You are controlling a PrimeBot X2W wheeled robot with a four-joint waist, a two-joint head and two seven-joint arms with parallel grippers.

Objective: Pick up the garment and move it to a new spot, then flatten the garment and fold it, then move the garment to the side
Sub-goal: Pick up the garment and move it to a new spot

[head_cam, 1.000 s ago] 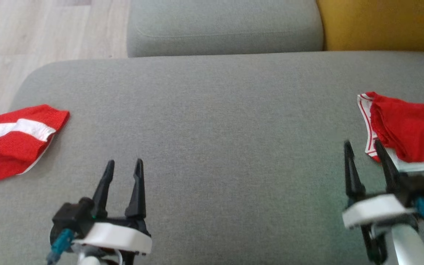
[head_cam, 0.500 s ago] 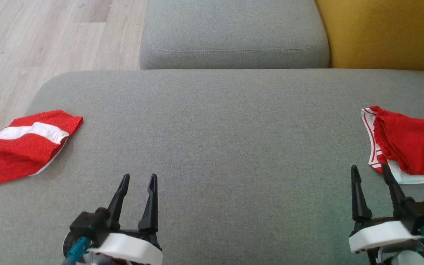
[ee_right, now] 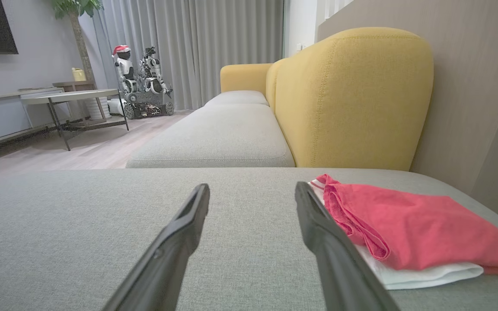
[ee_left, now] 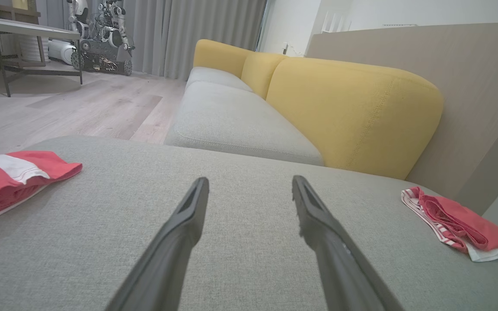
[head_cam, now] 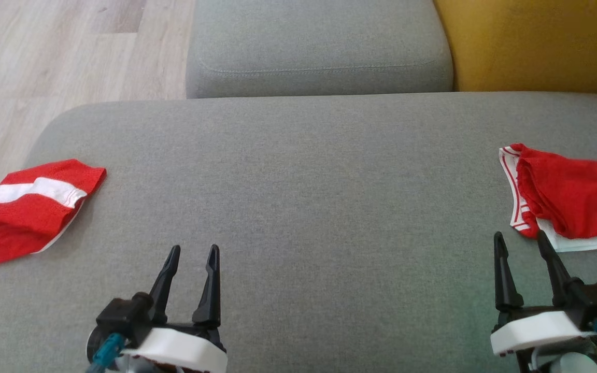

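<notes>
Grey sofa cushion (head_cam: 303, 181) below. Left gripper (head_cam: 194, 248) over its near edge, fingers apart, empty. Right gripper (head_cam: 519, 235) parted and empty, just beside rumpled red garment (head_cam: 573, 191) at right; striped red garment (head_cam: 24, 207) far left.

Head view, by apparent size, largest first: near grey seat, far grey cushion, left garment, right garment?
1. near grey seat
2. far grey cushion
3. left garment and right garment: about alike, both cut off by the frame edge, so unranked.

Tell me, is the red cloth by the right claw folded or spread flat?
Folded, loosely: the red garment lies doubled over in stacked red and white layers, edges rumpled.
</notes>
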